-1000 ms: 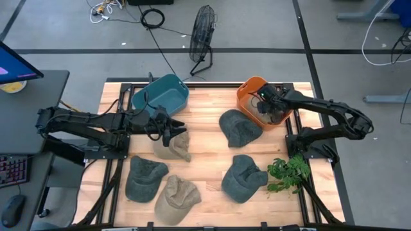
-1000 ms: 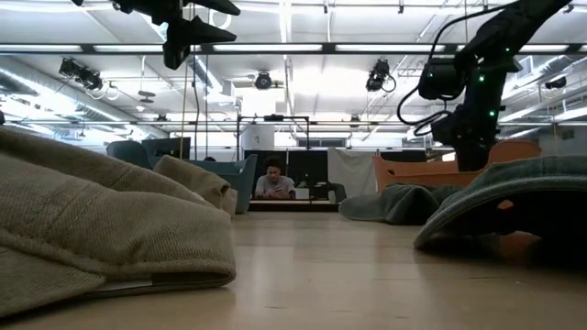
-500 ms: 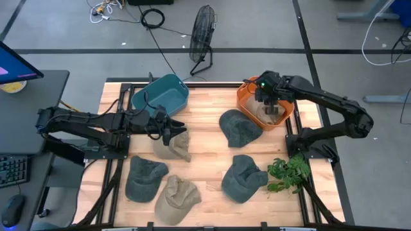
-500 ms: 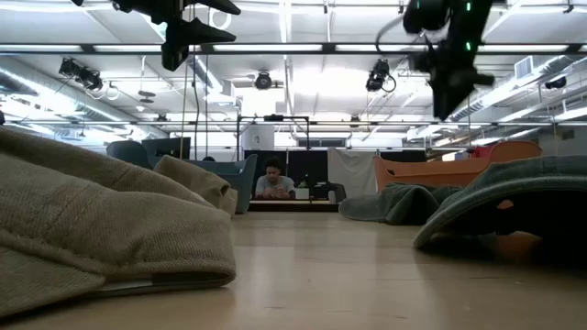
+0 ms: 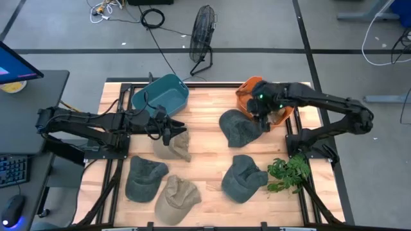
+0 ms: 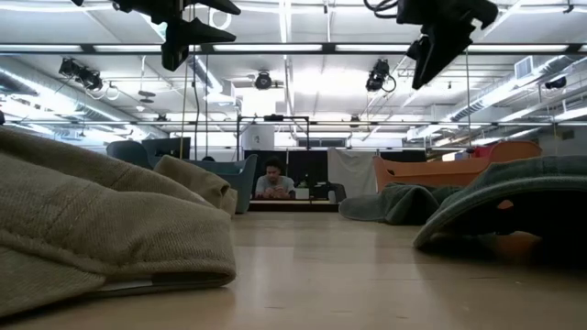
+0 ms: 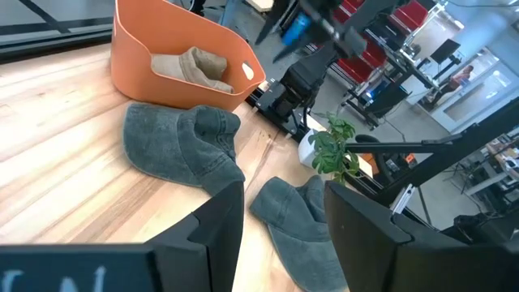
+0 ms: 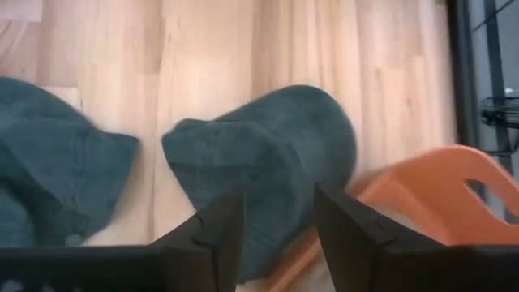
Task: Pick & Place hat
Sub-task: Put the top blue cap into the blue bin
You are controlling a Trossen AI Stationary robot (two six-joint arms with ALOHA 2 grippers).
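Five hats lie flat on the wooden table: a tan one [image 5: 172, 146], a grey one [image 5: 144, 176], a tan one [image 5: 174, 197], a grey one [image 5: 243, 176], and a grey one [image 5: 239, 127] beside the orange bin [image 5: 249, 86]. Another tan hat [image 7: 195, 65] lies inside that bin. My right gripper [image 5: 257, 111] is open and empty, high above the near-left rim of the bin and the grey hat [image 8: 268, 158] next to it. My left gripper [image 5: 174, 131] is open and empty, hovering over the far edge of the tan hat; it also shows in the low view [image 6: 188, 37].
A teal bin [image 5: 160, 95] stands at the far left of the table. A green plant [image 5: 289, 172] sits at the near right. A floor fan [image 5: 202, 35] stands beyond the far edge. Bare wood lies between the two groups of hats.
My right gripper has risen out of the orange bin and moved toward the table's left and near side. It now hangs over the grey hat beside the bin. My left arm has kept still.
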